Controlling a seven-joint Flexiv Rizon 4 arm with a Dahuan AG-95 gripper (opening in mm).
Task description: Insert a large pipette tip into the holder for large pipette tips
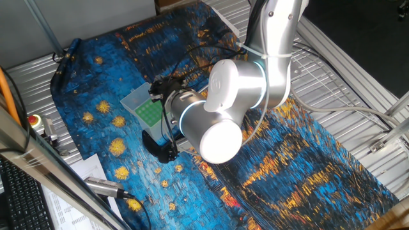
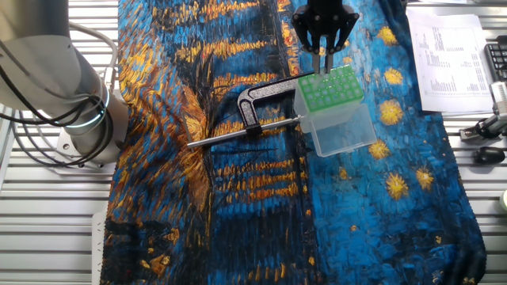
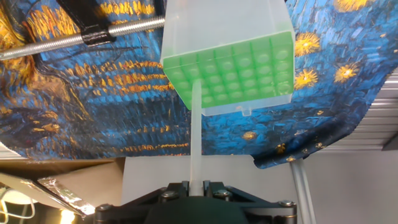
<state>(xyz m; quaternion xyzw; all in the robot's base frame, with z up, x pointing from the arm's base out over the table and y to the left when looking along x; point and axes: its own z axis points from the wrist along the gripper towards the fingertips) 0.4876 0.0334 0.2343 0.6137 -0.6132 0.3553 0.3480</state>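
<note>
The holder [image 3: 230, 56] is a translucent box with a bright green grid of holes; it also shows in one fixed view [image 1: 146, 107] and in the other fixed view [image 2: 333, 99]. My gripper [image 3: 195, 184] is shut on the large pipette tip [image 3: 194, 134], a slender whitish piece that points at the grid's near left edge. Its narrow end sits at or just above a hole there; I cannot tell whether it is inside. In the other fixed view my gripper [image 2: 323, 49] hangs just over the green top, with the tip [image 2: 323, 63] between the fingers.
A black C-shaped clamp [image 2: 261, 99] with a long metal rod [image 2: 238, 134] lies on the blue and orange cloth just beside the holder. Papers [image 2: 451, 55] and a keyboard lie at the table's edge. The arm's body [image 1: 223, 121] covers much of one fixed view.
</note>
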